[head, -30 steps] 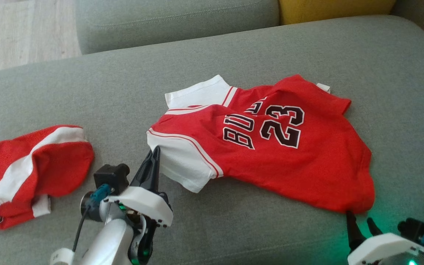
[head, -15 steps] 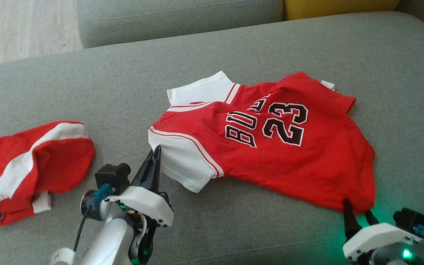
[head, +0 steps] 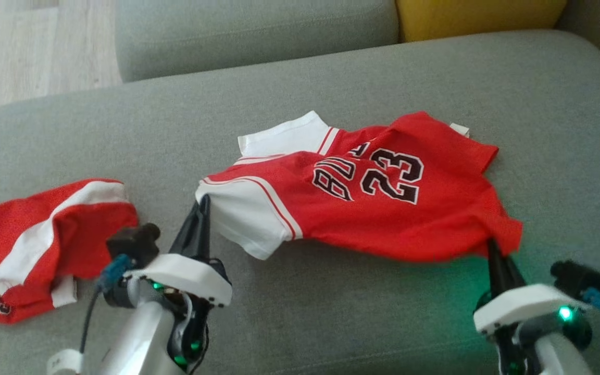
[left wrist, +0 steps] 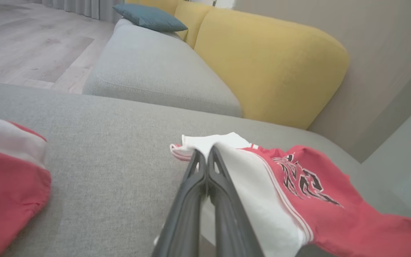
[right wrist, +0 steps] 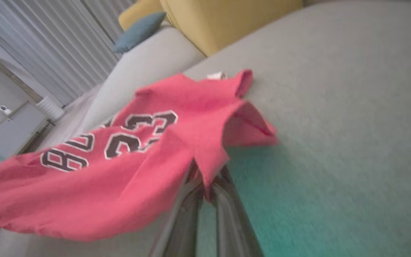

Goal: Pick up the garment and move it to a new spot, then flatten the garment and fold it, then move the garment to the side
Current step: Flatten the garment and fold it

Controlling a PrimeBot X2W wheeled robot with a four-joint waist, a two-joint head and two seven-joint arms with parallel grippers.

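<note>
You can't see the tips of your right tool [head: 491, 247]: red hem hides them where it pinches the jersey [head: 383, 219], mid sofa seat [head: 331, 323]. Your left tool [head: 202, 205] clamps its white sleeve; both point toward the seat's back.

Grey sofa [head: 123, 135], yellow cushion [head: 477, 15], wood floor [head: 19, 47]

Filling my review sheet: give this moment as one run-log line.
step: pick up jersey | left gripper: shut on white sleeve | right gripper: shut on red corner | jersey: near edge off sofa | other garment: at left
</note>
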